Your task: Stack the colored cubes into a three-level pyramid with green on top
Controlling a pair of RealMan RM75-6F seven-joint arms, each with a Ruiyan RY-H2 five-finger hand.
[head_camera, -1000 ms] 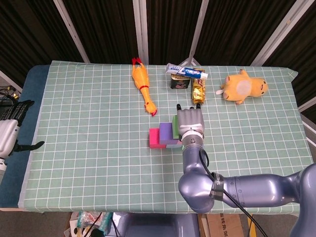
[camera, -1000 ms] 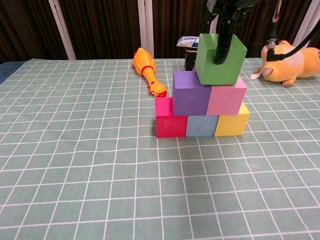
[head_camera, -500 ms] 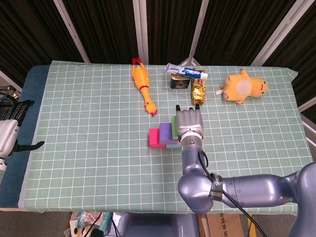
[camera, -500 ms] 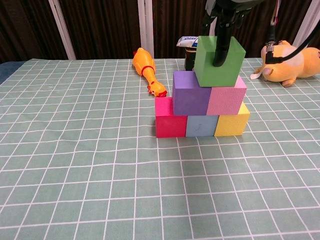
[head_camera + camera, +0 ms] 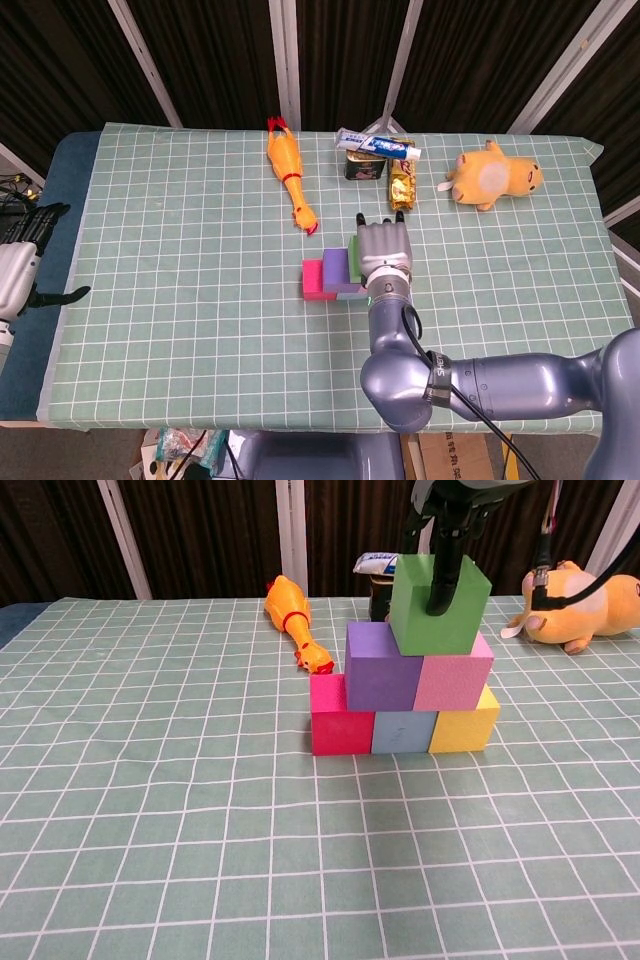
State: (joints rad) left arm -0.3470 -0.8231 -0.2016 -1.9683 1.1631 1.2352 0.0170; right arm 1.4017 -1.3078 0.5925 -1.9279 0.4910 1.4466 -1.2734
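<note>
A green cube (image 5: 413,615) rests on top of a purple cube (image 5: 380,670) and a pink cube (image 5: 456,676). Below them stands a row of a magenta cube (image 5: 340,725), a grey-blue cube (image 5: 402,730) and a yellow cube (image 5: 465,725). My right hand (image 5: 447,525) comes down from above and grips the green cube, one finger lying down its front face. From the head view the right hand (image 5: 383,248) covers most of the stack; a green cube edge (image 5: 354,256) shows beside it. My left hand (image 5: 25,255) hangs off the table's left edge, holding nothing.
A rubber chicken (image 5: 288,180) lies behind and left of the stack. At the back stand a toothpaste tube (image 5: 378,146), a dark can (image 5: 362,166) and a snack bar (image 5: 402,186). A yellow plush toy (image 5: 492,176) lies at the back right.
The green cube has sunk a little and shifted slightly left onto the purple and pink cubes, still in my right hand. The left hand has not moved.
</note>
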